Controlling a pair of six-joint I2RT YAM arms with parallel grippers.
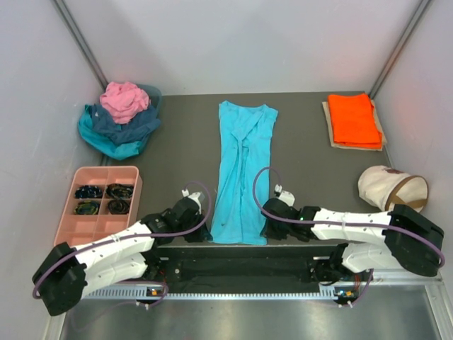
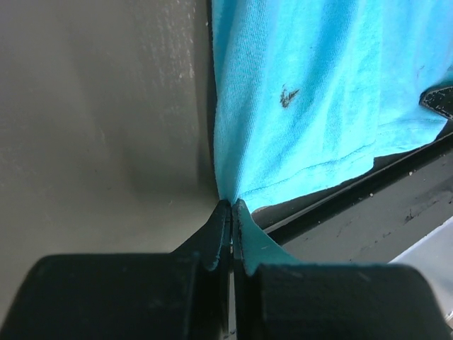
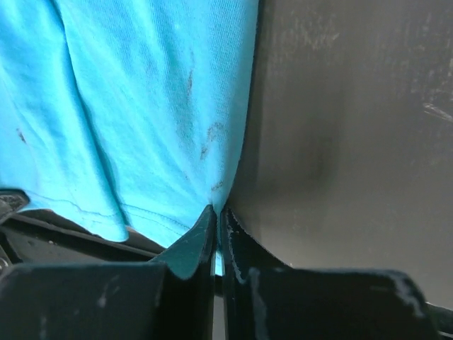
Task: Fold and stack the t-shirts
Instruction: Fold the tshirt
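Left gripper [image 2: 231, 205] and right gripper [image 3: 216, 212] clamp the turquoise shirt [image 1: 244, 170] at its near hem corners; soft, limp cloth, apparently layered.

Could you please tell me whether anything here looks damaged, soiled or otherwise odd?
Yes: the turquoise t-shirt carries a small dark mark near its hem, with fainter smudges by the opposite corner. They look like stains rather than holes, though I cannot be sure.
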